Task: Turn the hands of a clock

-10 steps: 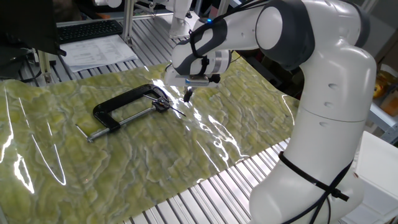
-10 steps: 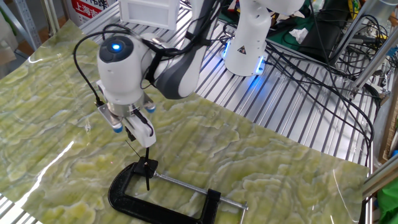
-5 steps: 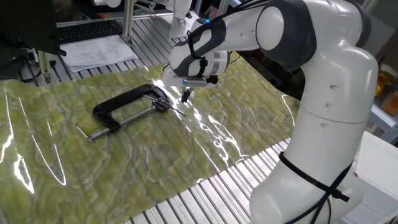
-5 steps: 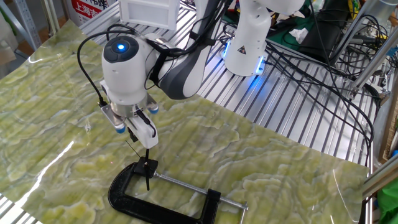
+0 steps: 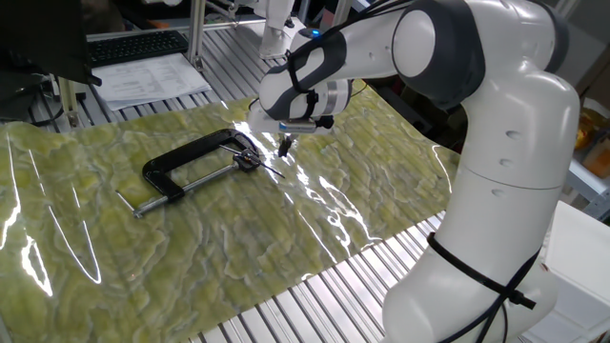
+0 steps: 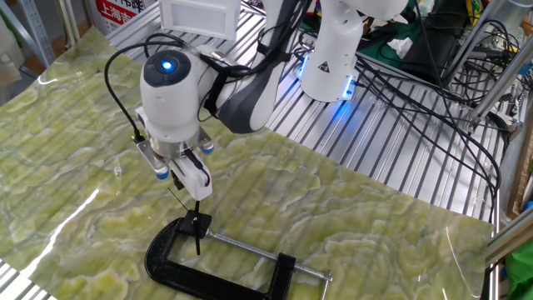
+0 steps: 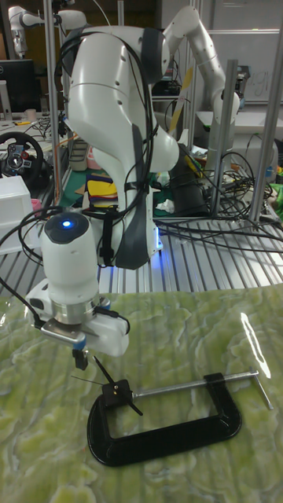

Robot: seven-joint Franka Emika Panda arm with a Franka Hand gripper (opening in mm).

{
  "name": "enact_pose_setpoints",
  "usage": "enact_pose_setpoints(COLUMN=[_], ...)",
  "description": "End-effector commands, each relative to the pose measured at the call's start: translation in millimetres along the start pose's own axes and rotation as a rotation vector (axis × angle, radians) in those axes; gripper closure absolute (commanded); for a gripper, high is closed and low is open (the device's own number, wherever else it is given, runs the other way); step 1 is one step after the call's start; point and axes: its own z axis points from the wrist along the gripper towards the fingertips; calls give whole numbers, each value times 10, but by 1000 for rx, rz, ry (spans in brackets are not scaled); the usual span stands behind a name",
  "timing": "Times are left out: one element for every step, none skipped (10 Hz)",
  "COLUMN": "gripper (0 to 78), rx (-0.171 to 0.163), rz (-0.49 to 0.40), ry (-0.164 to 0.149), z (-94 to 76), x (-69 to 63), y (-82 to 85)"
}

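A small black clock point(image 5: 250, 159) with thin hands sits in the jaw of a black C-clamp point(image 5: 181, 168) lying on the green mat. The clock point(image 6: 197, 223) has one hand pointing up-left and one pointing down. My gripper point(image 5: 284, 146) hovers just above and beside the clock, pointing down, its dark fingers together. In the tall view the gripper point(image 7: 79, 361) hangs up-left of the clock point(image 7: 118, 391), close to the tip of a raised hand. I cannot tell whether it touches that hand. Nothing shows between the fingers.
The C-clamp point(image 7: 165, 429) has its screw bar point(image 7: 196, 385) pointing right. The green marbled mat point(image 6: 350, 225) lies over a slatted metal table point(image 6: 400, 150). Cables and a second robot base point(image 6: 329, 58) stand behind. Papers and a keyboard point(image 5: 133, 48) lie beyond the mat.
The gripper has drifted a little sideways above the clock, staying at about the same height. Clamp and clock hands look unchanged.
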Motion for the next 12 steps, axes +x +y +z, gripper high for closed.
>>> enact_pose_setpoints(gripper=[776,776,776,776,776,776,776,776,776,776,776,776], rx=[6,-7,-6,-4,4,5,1,0,0,-2,-4,-4], rz=[30,38,39,41,43,47,50,50,49,51,51,52], ry=[56,62,62,58,44,43,49,49,51,53,54,54], z=[-14,-14,-14,47,148,208,236,244,268,268,274,280], x=[-11,-11,-11,-17,-22,-27,-32,-35,-44,-44,-41,-35], y=[-1,-1,-1,22,56,72,73,71,67,67,67,67])
